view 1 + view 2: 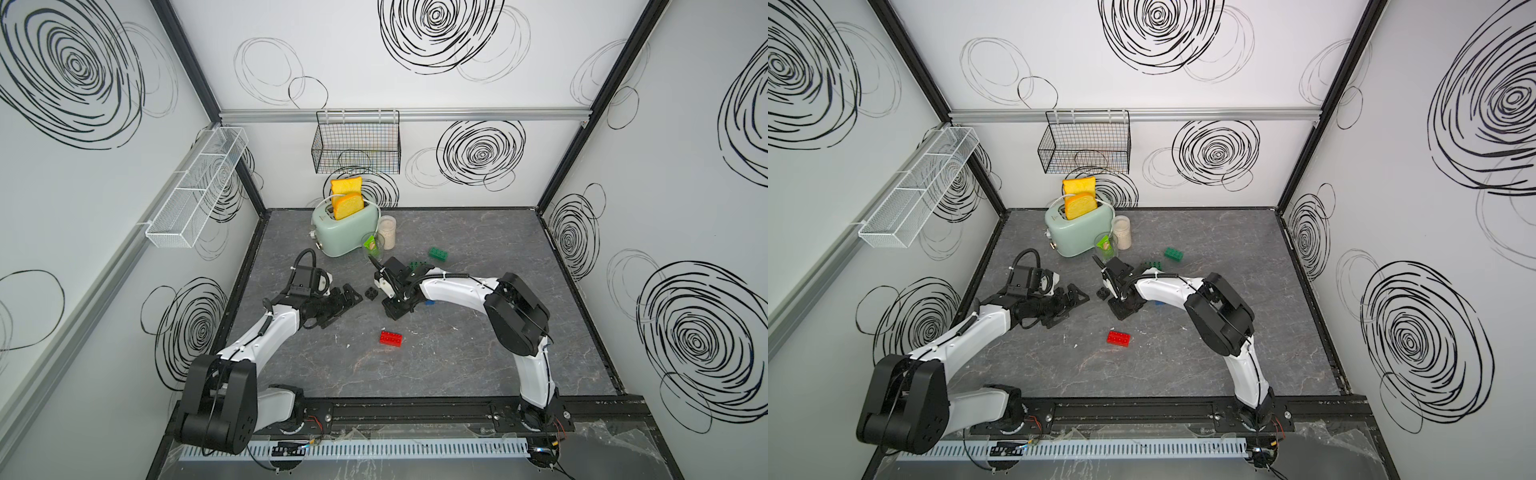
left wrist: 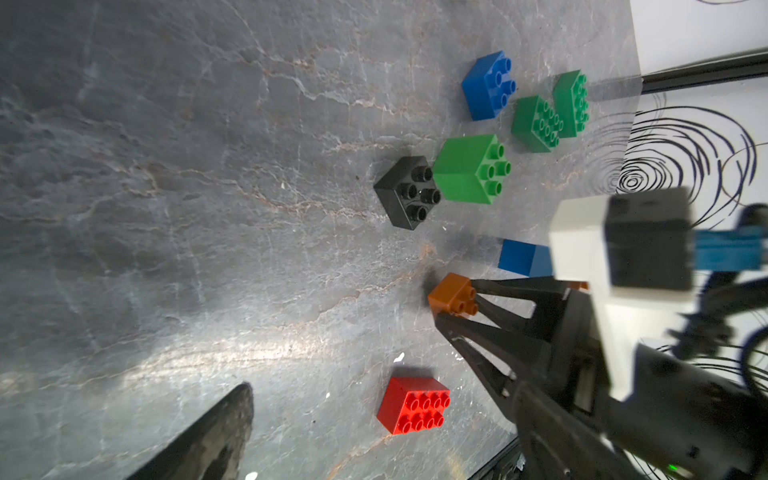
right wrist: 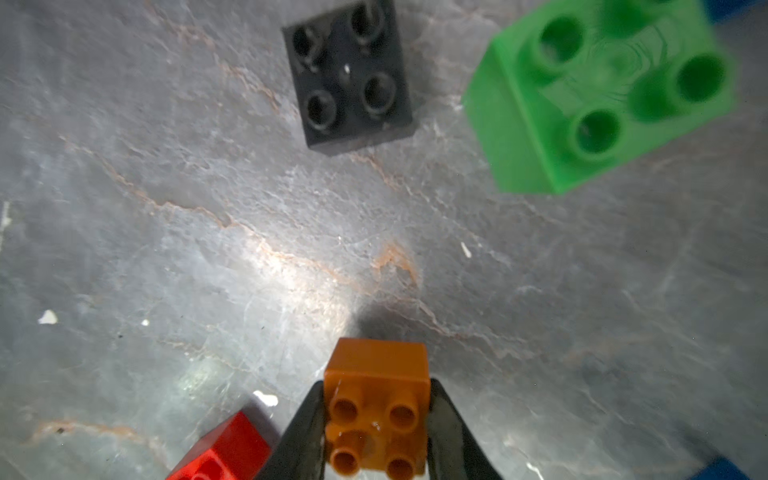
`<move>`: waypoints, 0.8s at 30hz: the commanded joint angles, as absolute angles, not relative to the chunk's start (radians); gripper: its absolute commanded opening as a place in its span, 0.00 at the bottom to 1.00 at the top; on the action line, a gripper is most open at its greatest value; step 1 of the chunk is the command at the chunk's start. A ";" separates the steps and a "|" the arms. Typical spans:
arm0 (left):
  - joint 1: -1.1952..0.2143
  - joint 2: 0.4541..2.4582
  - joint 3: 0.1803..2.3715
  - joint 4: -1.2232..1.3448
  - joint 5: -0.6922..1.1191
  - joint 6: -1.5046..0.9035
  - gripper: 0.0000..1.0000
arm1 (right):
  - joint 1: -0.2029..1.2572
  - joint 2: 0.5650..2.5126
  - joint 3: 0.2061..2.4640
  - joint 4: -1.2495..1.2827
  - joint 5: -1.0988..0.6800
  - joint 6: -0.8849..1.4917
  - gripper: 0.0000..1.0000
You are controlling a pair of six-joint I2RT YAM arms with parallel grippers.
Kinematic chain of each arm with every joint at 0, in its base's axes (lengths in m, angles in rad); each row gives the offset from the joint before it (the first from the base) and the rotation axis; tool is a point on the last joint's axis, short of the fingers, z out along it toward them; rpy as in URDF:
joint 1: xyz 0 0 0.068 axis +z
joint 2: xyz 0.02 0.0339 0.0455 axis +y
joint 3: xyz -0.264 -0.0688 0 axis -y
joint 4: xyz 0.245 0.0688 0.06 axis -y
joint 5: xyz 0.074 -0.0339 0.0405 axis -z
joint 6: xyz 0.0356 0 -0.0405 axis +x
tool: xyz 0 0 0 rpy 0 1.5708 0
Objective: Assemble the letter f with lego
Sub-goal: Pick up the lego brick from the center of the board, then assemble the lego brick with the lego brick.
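The lego bricks lie scattered on the grey table. My right gripper [image 3: 376, 386] is shut on a small orange brick [image 3: 376, 407], one finger pressed on each side; this orange brick [image 2: 453, 295] sits low by the table, and the arm hides it in both top views. Beyond it lie a black square brick [image 3: 349, 79] and a light green square brick [image 3: 598, 95]. A red oblong brick [image 1: 390, 338] lies nearer the front. My left gripper [image 1: 345, 305] stands open and empty just left of the black brick [image 1: 371, 294].
Two dark green bricks [image 2: 536, 122] and a blue brick [image 2: 488, 85] lie further right, another blue brick [image 2: 521, 257] beside the right gripper. A mint toaster [image 1: 345, 228] with bread, a jar [image 1: 386, 232] and a green cup [image 1: 372, 245] stand behind the arms.
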State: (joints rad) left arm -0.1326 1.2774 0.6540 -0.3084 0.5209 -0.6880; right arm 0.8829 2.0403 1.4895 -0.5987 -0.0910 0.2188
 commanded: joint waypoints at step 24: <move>-0.601 1.791 0.970 0.193 0.704 -0.816 0.97 | 0.546 1.752 1.436 -0.773 -0.137 0.397 0.40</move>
State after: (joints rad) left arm -0.5949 1.7790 0.9413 0.1272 0.6857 -0.7856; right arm 0.5507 1.7493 1.4559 -0.7563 -0.1249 0.3759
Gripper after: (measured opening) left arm 0.971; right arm 0.400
